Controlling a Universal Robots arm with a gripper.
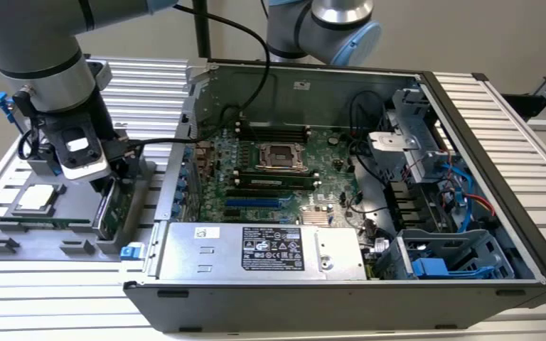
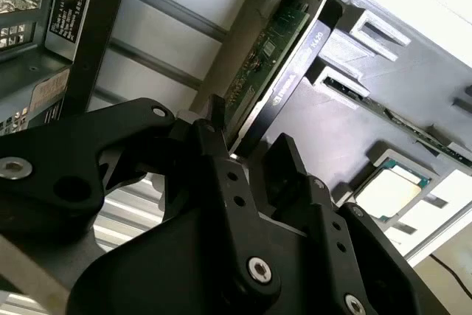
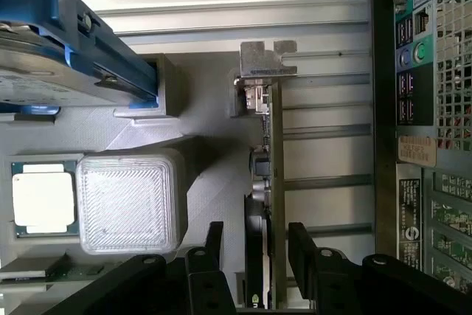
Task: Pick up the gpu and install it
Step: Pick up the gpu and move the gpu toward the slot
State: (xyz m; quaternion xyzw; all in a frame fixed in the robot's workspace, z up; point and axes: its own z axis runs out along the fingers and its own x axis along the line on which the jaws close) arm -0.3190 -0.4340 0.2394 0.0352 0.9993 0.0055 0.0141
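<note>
The gripper (image 3: 254, 237), fingers apart, straddles the edge of the upright gpu (image 3: 271, 160) in its grey holder (image 3: 199, 119), just beside the computer case (image 3: 383, 145).

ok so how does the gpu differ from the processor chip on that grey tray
The gpu stands on edge in its slot; the processor chip lies flat in a recess. The gpu is a long card with green board and black cooler; the processor chip is a small square with a pale metal lid. The open gripper straddles the gpu, not the processor chip. Both sit in the grey tray outside the computer case.
</note>
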